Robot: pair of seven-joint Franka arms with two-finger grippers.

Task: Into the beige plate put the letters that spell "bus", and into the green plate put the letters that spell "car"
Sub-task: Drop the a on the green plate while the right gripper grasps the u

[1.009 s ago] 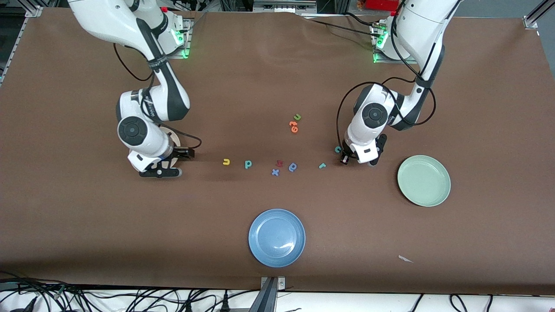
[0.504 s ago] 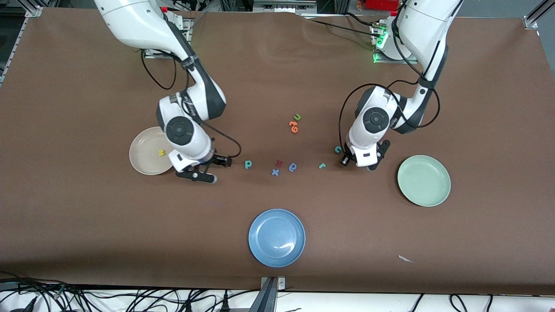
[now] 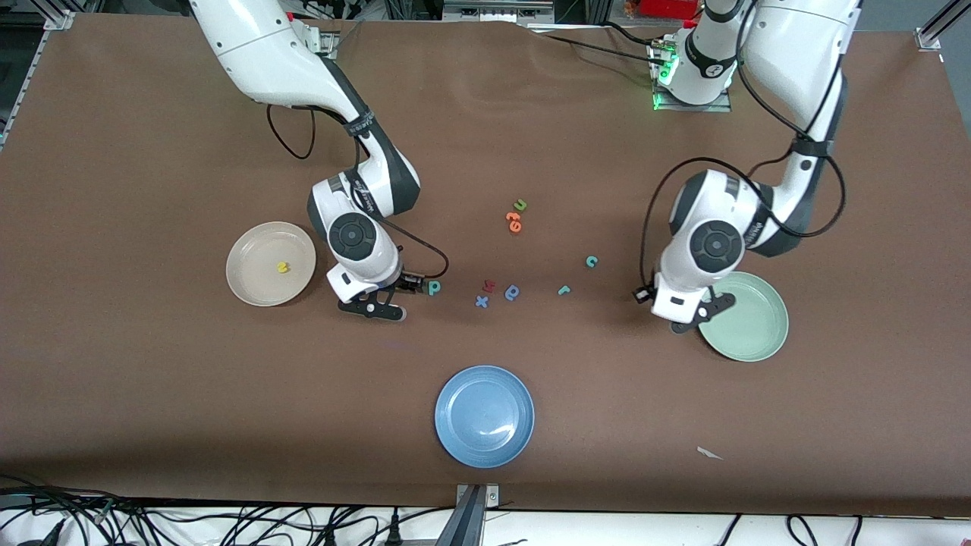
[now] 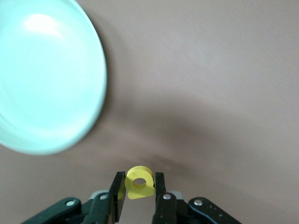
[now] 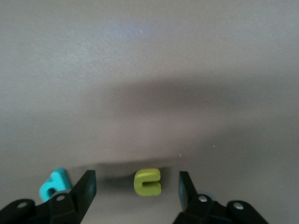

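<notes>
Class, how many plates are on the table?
3. The beige plate lies toward the right arm's end, the green plate toward the left arm's end, the blue plate nearest the front camera.

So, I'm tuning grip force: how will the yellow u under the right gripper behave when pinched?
The yellow u looks like thick matte foam, so probably light and squashy. Lying flat, it shouldn't roll. With the right gripper open around it, one-sided contact might skid it.
</notes>
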